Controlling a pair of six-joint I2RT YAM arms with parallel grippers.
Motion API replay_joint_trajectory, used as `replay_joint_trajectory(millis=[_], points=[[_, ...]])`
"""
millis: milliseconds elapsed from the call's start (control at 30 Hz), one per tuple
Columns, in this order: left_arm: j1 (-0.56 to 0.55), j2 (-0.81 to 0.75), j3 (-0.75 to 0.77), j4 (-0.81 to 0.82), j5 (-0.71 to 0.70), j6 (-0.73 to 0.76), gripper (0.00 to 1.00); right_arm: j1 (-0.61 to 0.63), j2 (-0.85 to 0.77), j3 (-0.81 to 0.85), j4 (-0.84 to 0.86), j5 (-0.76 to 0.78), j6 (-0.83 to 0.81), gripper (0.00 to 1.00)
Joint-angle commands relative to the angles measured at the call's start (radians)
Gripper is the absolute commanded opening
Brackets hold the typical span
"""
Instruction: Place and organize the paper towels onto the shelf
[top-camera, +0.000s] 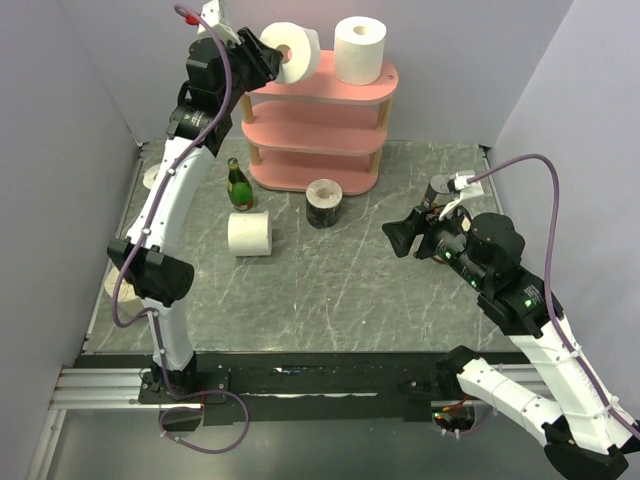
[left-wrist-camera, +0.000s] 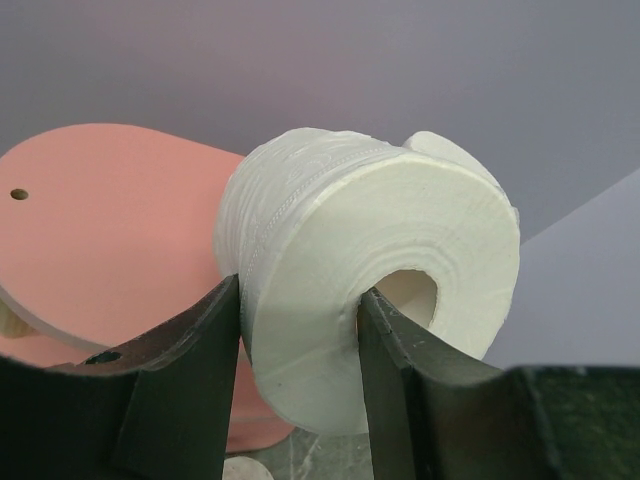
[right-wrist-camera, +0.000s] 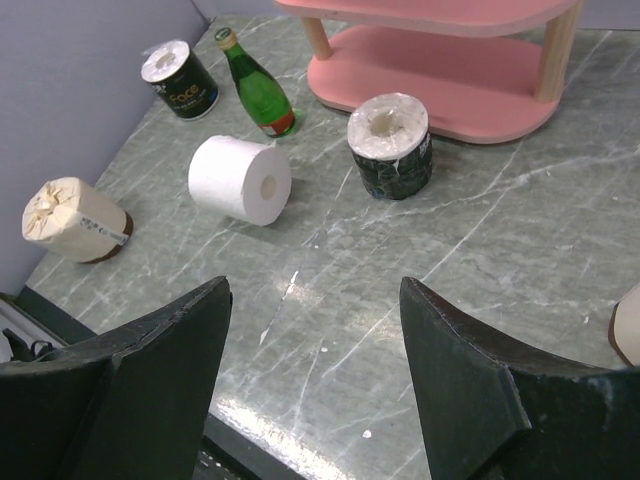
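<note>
My left gripper (top-camera: 272, 58) is raised beside the pink shelf (top-camera: 345, 95) and shut on a white paper towel roll (top-camera: 298, 50), which hangs on its side over the left end of the top tier. In the left wrist view the roll (left-wrist-camera: 360, 270) is pinched through its wall by my gripper (left-wrist-camera: 300, 290), one finger outside and one at the hollow core. A second white roll (top-camera: 360, 48) stands on the top tier. A white roll (right-wrist-camera: 240, 179) lies on the table, with a dark-banded roll (right-wrist-camera: 391, 145) upright near it. My right gripper (right-wrist-camera: 312, 285) hovers open and holds nothing.
A green bottle (right-wrist-camera: 258, 90) stands left of the shelf (right-wrist-camera: 450, 85), with a dark-labelled cylinder (right-wrist-camera: 180, 79) beyond it. A cream roll (right-wrist-camera: 75, 222) stands by the left wall, and another cream one (right-wrist-camera: 625, 325) shows at the right edge. Grey walls close in both sides.
</note>
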Motion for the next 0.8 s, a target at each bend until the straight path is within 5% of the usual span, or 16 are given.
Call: replay_joint_trajectory(millis=[0, 767], points=[[-0.003, 0.005, 0.054, 0.148, 0.015, -0.037, 0.47, 0.004, -0.018, 0.039, 0.013, 0.008, 0.003, 0.75], [-0.003, 0.082, 0.089, 0.187, 0.029, -0.06, 0.52, 0.004, -0.021, 0.041, 0.02, 0.023, -0.001, 0.75]])
